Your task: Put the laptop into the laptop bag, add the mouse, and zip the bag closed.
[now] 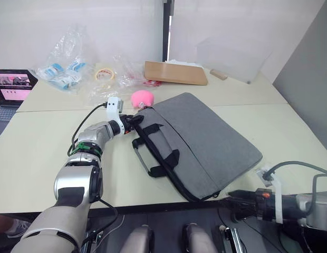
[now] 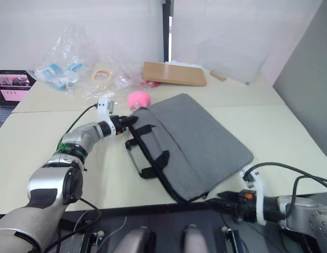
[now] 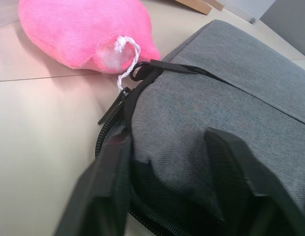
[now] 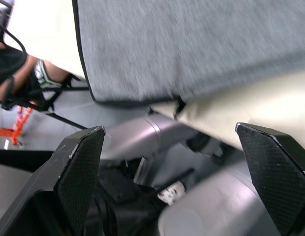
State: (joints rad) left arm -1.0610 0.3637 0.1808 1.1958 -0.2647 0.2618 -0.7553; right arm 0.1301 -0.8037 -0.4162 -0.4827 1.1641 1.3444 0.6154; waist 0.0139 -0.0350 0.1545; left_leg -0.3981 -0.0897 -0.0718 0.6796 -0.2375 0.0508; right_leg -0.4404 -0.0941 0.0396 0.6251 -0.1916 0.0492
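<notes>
Matt grey woven cloth laptop bag (image 1: 205,142); fuzzy pink plush toy (image 3: 88,34).

So the surface is a pale cream table (image 1: 42,153), looks like two tabletops pushed together. The grey laptop bag (image 1: 205,139) lies flat on it at an angle, one corner hanging over the near edge. A pink plush toy (image 1: 143,98) sits touching its far corner. Further back: a brown wooden board (image 1: 175,73), a tape roll (image 1: 104,75), and crinkly clear plastic bags (image 1: 66,66), contents hard to tell.

Grey laptop bag (image 1: 205,142) flat on table, corner overhanging near edge.
</notes>
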